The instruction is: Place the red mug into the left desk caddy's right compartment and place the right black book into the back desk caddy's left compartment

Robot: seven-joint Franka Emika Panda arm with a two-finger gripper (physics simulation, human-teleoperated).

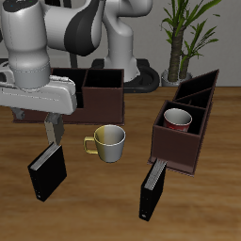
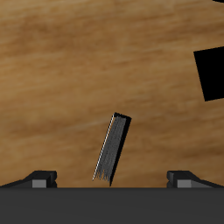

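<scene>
The right black book [image 1: 47,171] stands on edge on the table, near the front edge. My gripper [image 1: 54,135] hangs well above its top, open and holding nothing. In the wrist view the book [image 2: 112,147] shows edge-on, midway between my spread fingertips [image 2: 41,178], which do not touch it. The red mug [image 1: 177,118] sits upright in the front compartment of the left desk caddy [image 1: 193,141]. The back desk caddy [image 1: 102,91] stands farther back, partly hidden behind my arm.
A white mug with a yellow handle [image 1: 108,141] stands between the book and the left desk caddy. A second black book [image 1: 152,193] stands near the front edge before that caddy. A dark shape [image 2: 210,73] shows at the wrist view's edge.
</scene>
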